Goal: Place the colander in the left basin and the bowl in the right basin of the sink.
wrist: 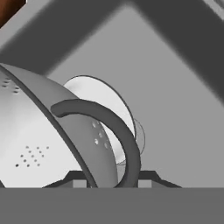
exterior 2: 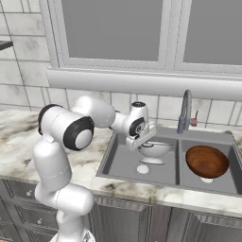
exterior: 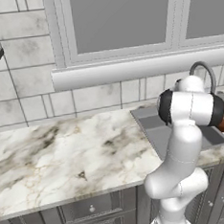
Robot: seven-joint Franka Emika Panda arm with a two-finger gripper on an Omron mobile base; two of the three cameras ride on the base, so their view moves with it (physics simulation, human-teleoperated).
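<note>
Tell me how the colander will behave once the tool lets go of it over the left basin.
The colander, held above the left basin by the tool, looks like rigid metal, so it should keep its shape. Its rounded body may rock or tip on landing, though its ring foot likely steadies it. The perforated thin wall suggests it is light.
</note>
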